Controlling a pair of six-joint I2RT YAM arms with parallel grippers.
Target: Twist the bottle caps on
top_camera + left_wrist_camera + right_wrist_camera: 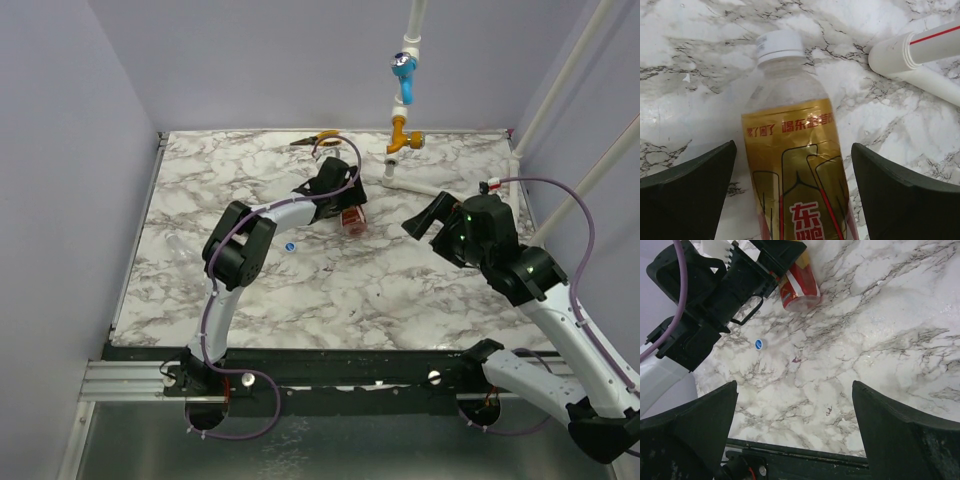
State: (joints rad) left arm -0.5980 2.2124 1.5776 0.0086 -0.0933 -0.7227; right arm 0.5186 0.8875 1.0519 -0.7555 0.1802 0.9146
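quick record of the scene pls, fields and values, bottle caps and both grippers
bottle: lying on the table, between the left jaws
white cap: on the bottle's neck
blue cap: loose on the table, apart from the bottle
left gripper: open, straddling the bottle
right gripper: open, empty, over bare table
pipe: lying beside the bottle's neck end

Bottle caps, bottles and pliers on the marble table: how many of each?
Bottle caps: 2, blue cap loose, white cap on the bottle
Bottles: 1
Pliers: 1
Total: 4
A faint clear shape at far left is too unclear to count.
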